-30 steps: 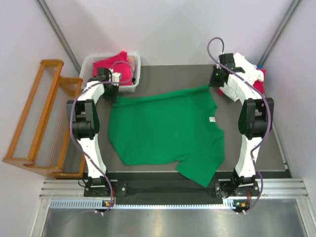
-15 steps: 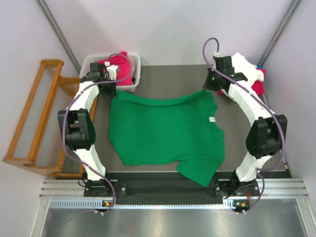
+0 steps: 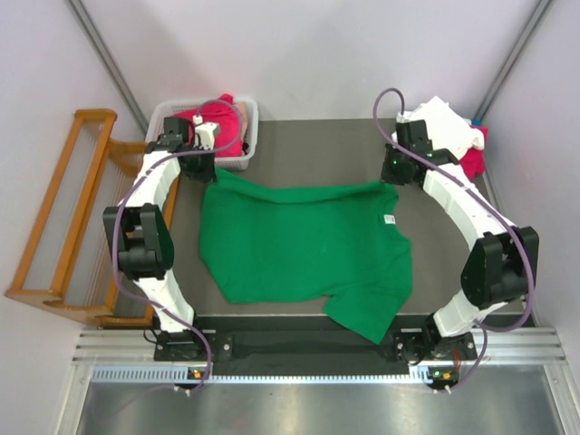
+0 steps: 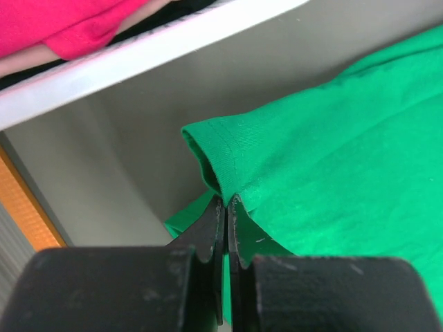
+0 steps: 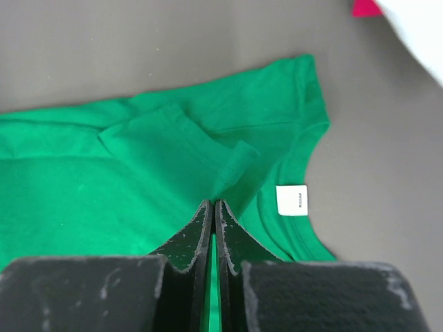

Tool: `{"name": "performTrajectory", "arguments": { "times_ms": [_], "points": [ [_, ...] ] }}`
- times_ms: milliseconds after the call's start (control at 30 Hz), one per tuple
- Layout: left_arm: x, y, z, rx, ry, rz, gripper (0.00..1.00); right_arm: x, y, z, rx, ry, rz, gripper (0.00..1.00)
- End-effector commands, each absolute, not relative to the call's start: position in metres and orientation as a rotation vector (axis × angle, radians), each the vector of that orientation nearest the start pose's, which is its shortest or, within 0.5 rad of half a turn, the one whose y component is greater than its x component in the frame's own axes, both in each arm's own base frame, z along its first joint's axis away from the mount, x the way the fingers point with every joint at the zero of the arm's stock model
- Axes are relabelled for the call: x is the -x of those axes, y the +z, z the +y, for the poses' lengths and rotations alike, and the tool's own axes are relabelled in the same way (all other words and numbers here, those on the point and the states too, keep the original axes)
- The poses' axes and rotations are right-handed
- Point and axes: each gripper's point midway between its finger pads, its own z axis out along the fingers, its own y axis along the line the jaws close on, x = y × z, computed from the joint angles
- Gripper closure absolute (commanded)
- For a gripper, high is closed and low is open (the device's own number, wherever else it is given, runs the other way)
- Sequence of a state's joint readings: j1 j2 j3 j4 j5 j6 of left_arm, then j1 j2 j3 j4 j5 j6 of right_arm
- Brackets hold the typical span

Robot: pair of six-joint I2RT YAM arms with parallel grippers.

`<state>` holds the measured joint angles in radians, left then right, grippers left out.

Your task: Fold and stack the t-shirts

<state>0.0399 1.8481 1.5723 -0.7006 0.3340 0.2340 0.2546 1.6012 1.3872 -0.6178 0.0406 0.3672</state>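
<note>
Top external: green t-shirt (image 3: 299,245) spread across centre of the dark counter (image 3: 308,140). Its 5 o'clock corner hangs over the counter's near edge.

Left tool (image 3: 212,174) sits on the shirt's 11 o'clock corner, right tool (image 3: 391,178) on the 1 o'clock corner. Far edge of the shirt runs between them, slightly bunched.

Left wrist: left tool (image 4: 226,204) is pressed together, clamped on a hemmed edge of the green fabric. A fold stands up just past the tips.

Right wrist: right tool (image 5: 213,207) is also together, pinching a raised fold of the shirt. Collar and white neck label (image 5: 292,200) sit just at 2 o'clock of the tips.

Surroundings:
- White basket (image 3: 250,127) holding pink clothes (image 3: 222,118) at 11 o'clock, rim just beside the left tool.
- White and pink pile (image 3: 456,138) at 1 o'clock, close behind the right wrist.
- Wooden rack (image 3: 68,217) at 9 o'clock, on the counter.
</note>
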Motion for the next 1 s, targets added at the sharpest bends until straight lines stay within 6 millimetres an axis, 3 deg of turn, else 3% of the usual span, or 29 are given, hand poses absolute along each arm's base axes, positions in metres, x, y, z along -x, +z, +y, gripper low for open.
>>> {"name": "performTrajectory", "arguments": {
  "times_ms": [0,67,167,200,233,300,333,600,733,967],
  "points": [
    [-0.447,0.181,-0.039,-0.405,-0.341,2.367,1.00,-0.394,0.204,0.101,-0.197,0.205,2.332,1.00],
    [-0.442,0.183,-0.041,-0.420,-0.354,2.373,1.00,-0.385,0.207,0.100,-0.199,0.211,2.333,1.00],
    [-0.426,0.178,-0.039,-0.433,-0.342,2.416,1.00,-0.368,0.193,0.104,-0.197,0.248,2.380,1.00],
    [-0.421,0.182,-0.038,-0.433,-0.332,2.412,1.00,-0.360,0.181,0.105,-0.193,0.250,2.416,1.00],
    [-0.409,0.167,-0.037,-0.435,-0.334,2.452,1.00,-0.354,0.177,0.110,-0.180,0.262,2.427,1.00],
    [-0.396,0.163,-0.031,-0.448,-0.289,2.460,1.00,-0.343,0.160,0.111,-0.177,0.259,2.463,1.00],
    [-0.383,0.147,-0.029,-0.449,-0.283,2.503,1.00,-0.339,0.158,0.113,-0.167,0.265,2.468,1.00],
    [-0.342,0.108,-0.012,-0.416,-0.310,2.653,1.00,-0.323,0.137,0.111,-0.165,0.251,2.520,1.00],
    [-0.331,0.092,-0.009,-0.428,-0.320,2.714,1.00,-0.315,0.129,0.108,-0.174,0.226,2.543,1.00],
    [-0.330,0.085,-0.011,-0.408,-0.345,2.739,1.00,-0.304,0.118,0.093,-0.215,0.127,2.585,1.00]
  ]
}}
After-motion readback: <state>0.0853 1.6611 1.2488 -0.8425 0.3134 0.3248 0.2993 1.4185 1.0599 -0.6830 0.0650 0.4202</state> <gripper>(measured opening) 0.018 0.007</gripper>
